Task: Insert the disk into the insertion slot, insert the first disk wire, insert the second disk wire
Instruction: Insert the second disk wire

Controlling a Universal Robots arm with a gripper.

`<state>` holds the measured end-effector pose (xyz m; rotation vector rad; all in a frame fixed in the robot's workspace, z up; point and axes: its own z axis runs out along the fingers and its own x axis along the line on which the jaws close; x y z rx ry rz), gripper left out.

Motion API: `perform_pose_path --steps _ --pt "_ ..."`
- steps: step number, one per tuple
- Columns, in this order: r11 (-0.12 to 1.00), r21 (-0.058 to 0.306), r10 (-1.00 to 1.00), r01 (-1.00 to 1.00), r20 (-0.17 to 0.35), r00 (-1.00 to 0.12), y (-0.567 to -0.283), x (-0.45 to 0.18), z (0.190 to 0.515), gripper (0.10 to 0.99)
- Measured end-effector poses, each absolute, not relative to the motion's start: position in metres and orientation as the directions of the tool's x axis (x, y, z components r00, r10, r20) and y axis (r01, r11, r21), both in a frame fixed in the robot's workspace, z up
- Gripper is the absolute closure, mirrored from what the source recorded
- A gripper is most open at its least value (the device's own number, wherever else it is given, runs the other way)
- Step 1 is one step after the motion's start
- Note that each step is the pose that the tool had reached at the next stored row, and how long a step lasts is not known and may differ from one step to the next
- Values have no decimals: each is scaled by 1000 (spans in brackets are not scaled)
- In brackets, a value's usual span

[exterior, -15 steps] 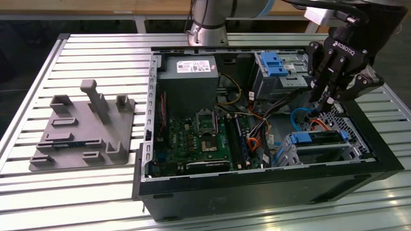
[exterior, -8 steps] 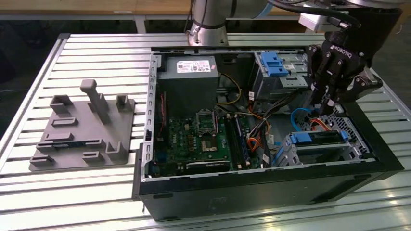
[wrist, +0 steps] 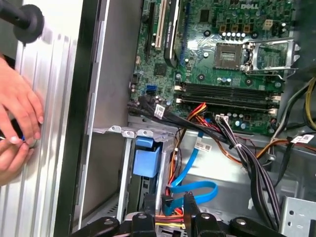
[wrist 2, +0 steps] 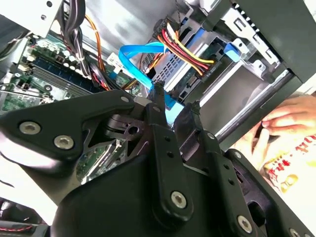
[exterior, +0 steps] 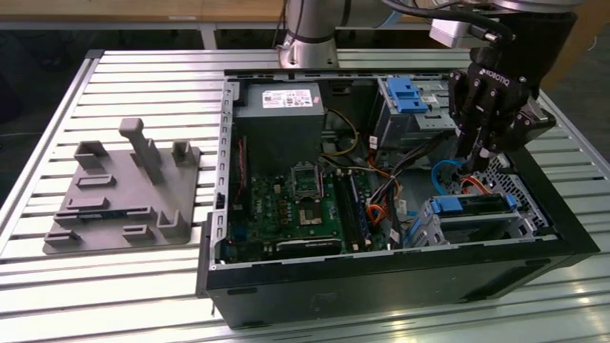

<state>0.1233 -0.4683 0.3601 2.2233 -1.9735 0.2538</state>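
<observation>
The slatted table [exterior: 143, 78] is brightly lit from overhead and washed out in the first wrist view; the computer case [exterior: 381, 279] is shadowed inside.

A silver table [exterior: 143, 78] of ribbed aluminium slats spans the exterior view, its near edge catching a pale glare. Beyond its far edge stands a light brown wooden board [exterior: 143, 8] above a white rail [exterior: 114, 26], with dark floor [exterior: 24, 86] at the exterior view's left.

Grey fixture tray [exterior: 107, 189], green motherboard [exterior: 286, 207], slatted table [exterior: 143, 78]
</observation>
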Motion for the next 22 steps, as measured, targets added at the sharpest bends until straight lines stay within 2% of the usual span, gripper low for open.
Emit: perform_pose_path --steps 6,22 --pt "-118 12 -953 -993 280 117 -460 123 356 729" --pt "-117 13 -949 -993 293 115 -456 126 352 729"
